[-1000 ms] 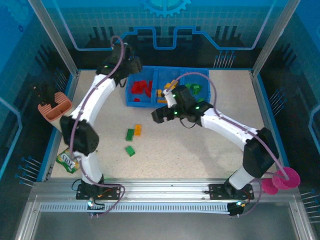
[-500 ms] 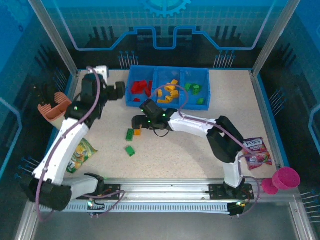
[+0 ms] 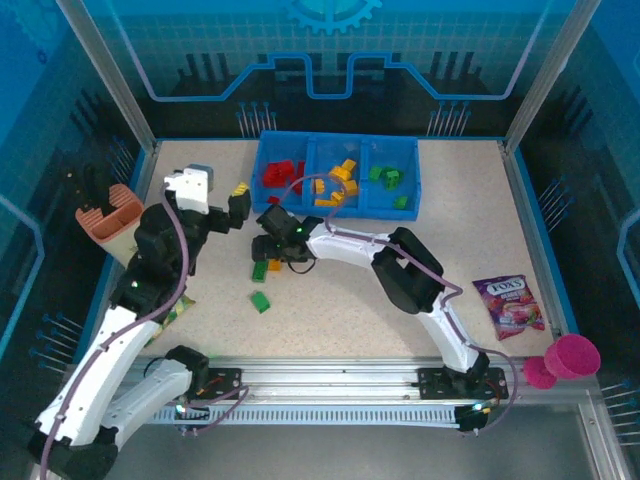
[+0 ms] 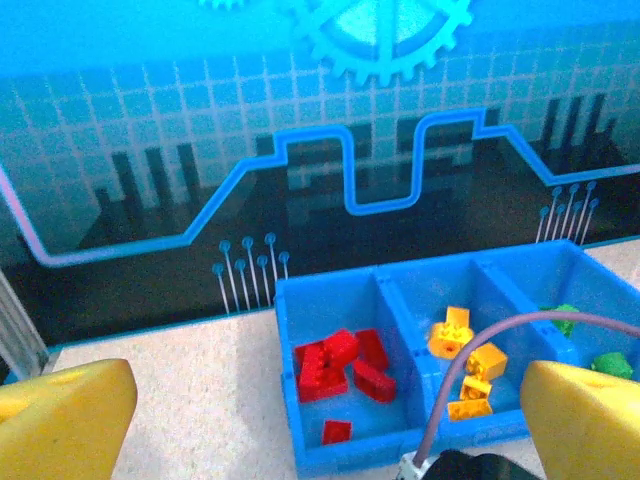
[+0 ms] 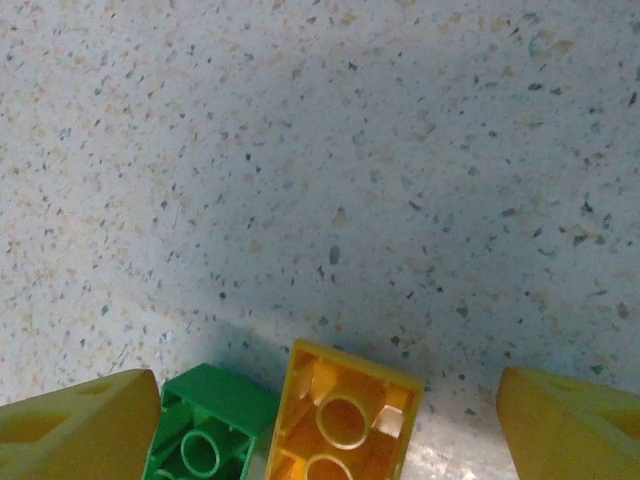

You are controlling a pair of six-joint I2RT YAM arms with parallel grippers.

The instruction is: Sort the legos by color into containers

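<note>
1 speckled beige tabletop (image 3: 345,322), blue-walled enclosure (image 3: 450,50)

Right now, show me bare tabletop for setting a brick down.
Bare: tabletop between blue tray and purple snack packet; near strip beside lone green brick. Crowded: left gripper, right gripper and paired bricks before the tray.

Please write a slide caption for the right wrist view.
Open right tool over a green lego and an orange lego lying side by side, hollow sides up.
</note>
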